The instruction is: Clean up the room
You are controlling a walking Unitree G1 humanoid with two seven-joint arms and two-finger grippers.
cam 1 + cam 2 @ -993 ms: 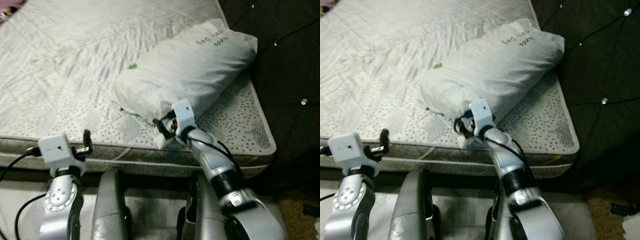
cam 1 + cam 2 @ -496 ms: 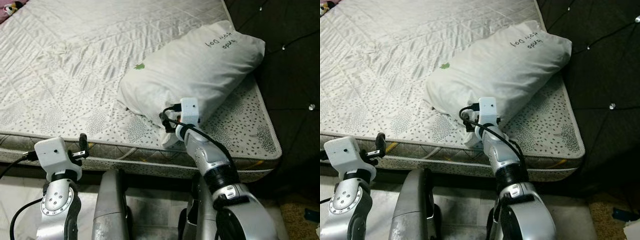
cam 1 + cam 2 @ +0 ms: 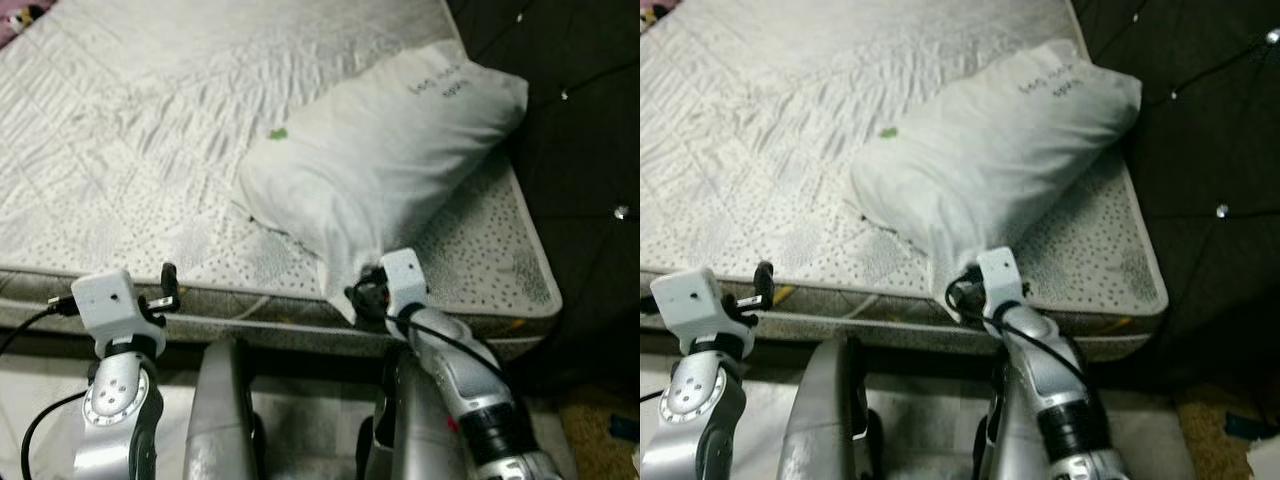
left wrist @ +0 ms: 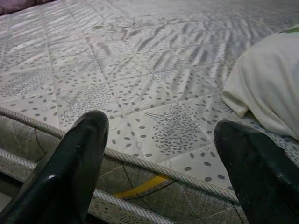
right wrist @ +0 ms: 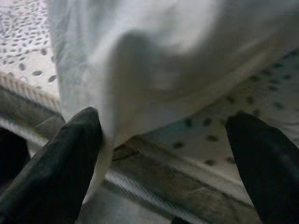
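At the mattress's near right corner, the right gripper has drawn back from the white pillow to the mattress edge, fingers spread wide and empty, one touching the pillowcase's loose end. The pillow lies along the right edge, seemingly released there. The left gripper hovers wide apart, holding nothing, at the near edge.

Right gripper now drawn back from the pillow to the mattress edge, fingers spread with the pillow's near corner between them, that corner now pulled down over the mattress edge
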